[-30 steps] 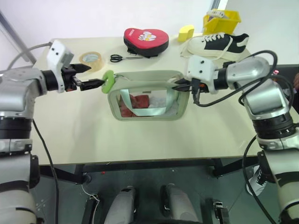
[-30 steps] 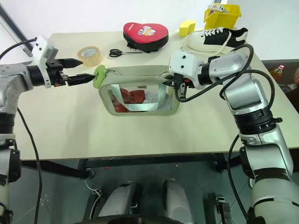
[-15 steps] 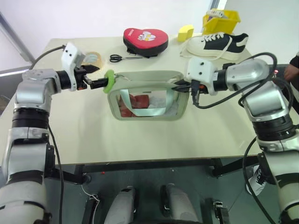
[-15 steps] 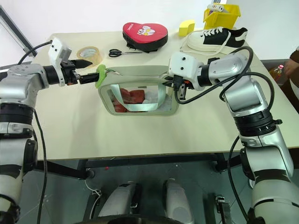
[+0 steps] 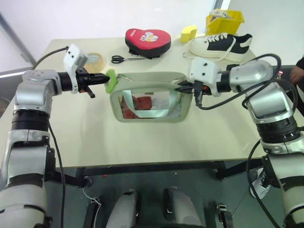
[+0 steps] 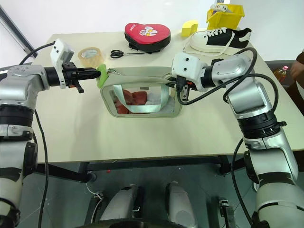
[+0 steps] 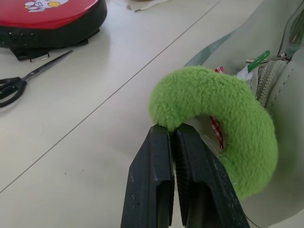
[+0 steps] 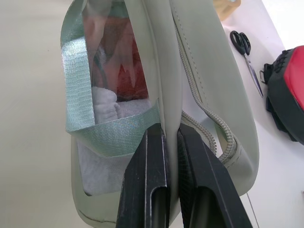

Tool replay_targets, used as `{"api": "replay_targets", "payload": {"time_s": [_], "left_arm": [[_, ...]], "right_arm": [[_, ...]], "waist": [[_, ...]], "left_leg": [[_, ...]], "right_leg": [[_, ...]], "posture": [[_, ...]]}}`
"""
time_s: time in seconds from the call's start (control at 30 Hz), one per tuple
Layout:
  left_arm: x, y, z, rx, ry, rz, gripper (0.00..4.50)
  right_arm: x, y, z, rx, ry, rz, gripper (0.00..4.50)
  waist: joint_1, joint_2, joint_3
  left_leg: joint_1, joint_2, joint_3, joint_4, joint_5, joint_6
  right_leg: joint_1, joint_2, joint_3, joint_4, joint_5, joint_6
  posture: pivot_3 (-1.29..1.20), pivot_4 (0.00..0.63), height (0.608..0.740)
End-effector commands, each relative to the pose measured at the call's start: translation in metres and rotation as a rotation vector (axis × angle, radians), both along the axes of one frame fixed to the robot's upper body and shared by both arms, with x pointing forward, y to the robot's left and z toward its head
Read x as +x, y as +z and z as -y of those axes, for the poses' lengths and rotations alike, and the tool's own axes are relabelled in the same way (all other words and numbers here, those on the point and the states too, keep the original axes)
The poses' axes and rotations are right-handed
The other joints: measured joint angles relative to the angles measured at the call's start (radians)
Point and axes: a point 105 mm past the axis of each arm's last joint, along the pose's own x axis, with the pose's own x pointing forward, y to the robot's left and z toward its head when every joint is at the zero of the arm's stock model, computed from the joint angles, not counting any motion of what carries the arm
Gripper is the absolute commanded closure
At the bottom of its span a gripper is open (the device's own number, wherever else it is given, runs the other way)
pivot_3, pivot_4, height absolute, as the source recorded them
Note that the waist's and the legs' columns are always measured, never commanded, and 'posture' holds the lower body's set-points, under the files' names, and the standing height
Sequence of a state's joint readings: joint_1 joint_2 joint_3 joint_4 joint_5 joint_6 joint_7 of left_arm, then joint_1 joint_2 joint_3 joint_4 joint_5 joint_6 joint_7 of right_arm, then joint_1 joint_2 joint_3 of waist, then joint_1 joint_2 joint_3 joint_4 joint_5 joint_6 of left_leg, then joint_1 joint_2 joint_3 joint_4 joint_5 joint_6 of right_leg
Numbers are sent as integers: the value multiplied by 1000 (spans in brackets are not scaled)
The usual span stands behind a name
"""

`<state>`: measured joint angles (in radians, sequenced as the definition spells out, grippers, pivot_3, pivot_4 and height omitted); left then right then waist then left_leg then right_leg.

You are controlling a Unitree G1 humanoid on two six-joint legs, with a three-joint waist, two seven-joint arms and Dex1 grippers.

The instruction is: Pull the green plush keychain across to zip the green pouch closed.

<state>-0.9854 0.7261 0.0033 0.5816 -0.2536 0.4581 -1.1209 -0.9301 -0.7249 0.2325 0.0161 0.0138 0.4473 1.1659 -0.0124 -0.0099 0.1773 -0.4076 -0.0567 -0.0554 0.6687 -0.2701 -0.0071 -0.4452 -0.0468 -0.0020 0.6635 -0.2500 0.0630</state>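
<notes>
**Both claws closed at the pouch ends**

On the pale beige table [image 5: 142, 137] you see the boxy sage-green fabric pouch with a clear window [image 5: 151, 102] at the centre of the frame. At its left end sits the small lime-green fuzzy keychain [image 5: 110, 80]. Your left gripper [image 7: 174, 134] has its fingers pressed together, tips touching the plush. Your right gripper [image 8: 170, 135] is clamped on the pouch's right edge.

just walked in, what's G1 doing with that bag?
It is set up to zip the green pouch shut on the table. The right gripper is clamped on the pouch's end wall, bracing it. The left gripper is shut, its tips at the end of the green plush keychain on the zipper pull; a real pinch isn't certain. The keychain sits at the pouch's left end.
</notes>
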Motion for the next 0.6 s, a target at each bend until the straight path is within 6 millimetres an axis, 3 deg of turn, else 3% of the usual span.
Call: {"api": "replay_targets", "payload": {"time_s": [0.03, 0.1, 0.17, 0.3, 0.47, 0.6], "left_arm": [[-8, 66, 16, -132, -67, 130, 4475], [-14, 83, 34, -140, -133, 160, 4475], [-18, 85, 53, -111, -198, 169, 4475], [-19, 71, 80, -32, -264, 181, 4475], [-14, 48, 85, 59, -262, 174, 4475], [-11, 50, 81, 65, -250, 187, 2990]], "right_arm": [[0, 11, -3, 3, 9, 50, 4500], [1, 11, -5, 5, 12, 53, 4500], [2, 12, -7, 12, 13, 60, 4500], [2, 13, -11, 21, 18, 66, 4500], [1, 14, -12, 26, 15, 68, 4500], [1, 13, -11, 27, 11, 69, 4500]], "waist": [[1, -1, 0], [2, -1, 0], [1, -1, 0], [-3, 0, 0], [-5, 0, 0], [-1, 0, 0]], "left_leg": [[0, 0, 0, 0, 0, 0], [-1, 0, 0, 1, 0, 0], [-1, 0, 0, 1, 0, 0], [0, 0, 0, 1, 0, 0], [0, 0, 0, 1, 0, 0], [0, 0, 0, 1, 0, 0]], "right_leg": [[0, 0, 0, 0, 0, 0], [0, 0, 0, 0, 0, 0], [1, 0, 0, 0, 0, 0], [1, 0, 0, 0, 0, 0], [0, 1, 0, 1, 0, 0], [0, 0, 0, 1, 0, 0]], "posture": [[0, 150, 740], [0, 150, 740], [0, 150, 740], [0, 150, 740], [0, 150, 740], [0, 150, 740]]}}
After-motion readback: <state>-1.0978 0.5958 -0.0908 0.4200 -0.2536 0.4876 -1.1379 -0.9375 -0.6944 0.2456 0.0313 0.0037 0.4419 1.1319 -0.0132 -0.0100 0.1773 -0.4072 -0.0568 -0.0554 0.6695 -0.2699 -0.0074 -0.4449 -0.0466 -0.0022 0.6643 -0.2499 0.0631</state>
